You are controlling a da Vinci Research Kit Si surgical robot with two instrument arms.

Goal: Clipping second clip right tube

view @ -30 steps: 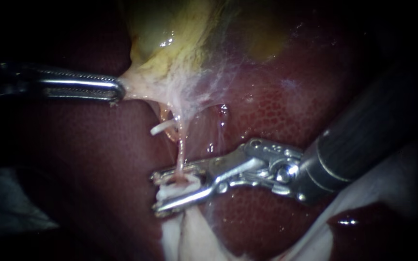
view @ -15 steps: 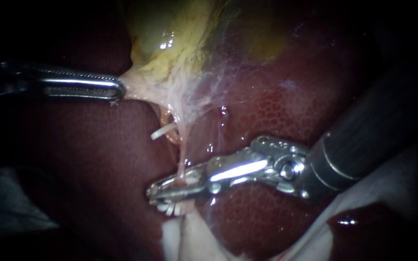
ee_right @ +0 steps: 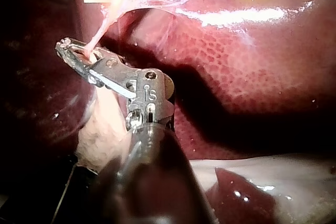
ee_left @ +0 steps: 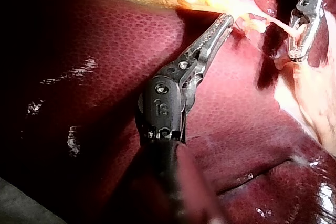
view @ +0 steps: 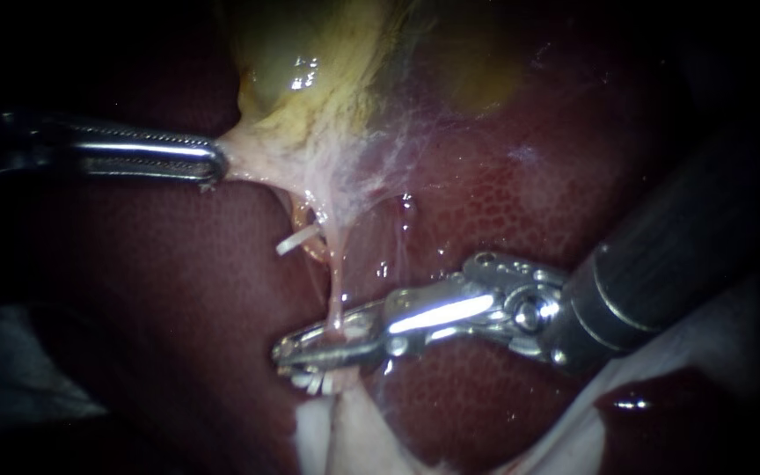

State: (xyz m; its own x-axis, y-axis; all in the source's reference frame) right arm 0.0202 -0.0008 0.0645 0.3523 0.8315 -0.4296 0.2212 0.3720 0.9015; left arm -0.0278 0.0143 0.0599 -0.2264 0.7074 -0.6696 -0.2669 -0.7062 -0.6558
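A thin pink tube (view: 336, 281) runs down from the stretched pale tissue under the yellow gallbladder (view: 310, 79); it is the right one of two. My right instrument (view: 290, 354) comes in from the right, its jaws shut on this tube low down. A white ribbed clip (view: 314, 381) shows just under those jaws. My left instrument (view: 215, 165) has its jaws shut on gallbladder tissue and holds it to the left. In the right wrist view the tube (ee_right: 100, 38) passes between the right instrument's jaws (ee_right: 71, 53). In the left wrist view the left instrument's jaws (ee_left: 227, 20) grip yellowish tissue.
A second, orange tube (view: 310, 244) curves just left of the pink one and carries a white clip (view: 296, 239). Dark red liver (view: 503, 202) lies behind and around everything. Pale white tissue (view: 345, 431) spreads below the right instrument's jaws.
The right instrument's jaws, open around the tube with a white clip between them one second ago, have shut on the tube. The left instrument has held still.
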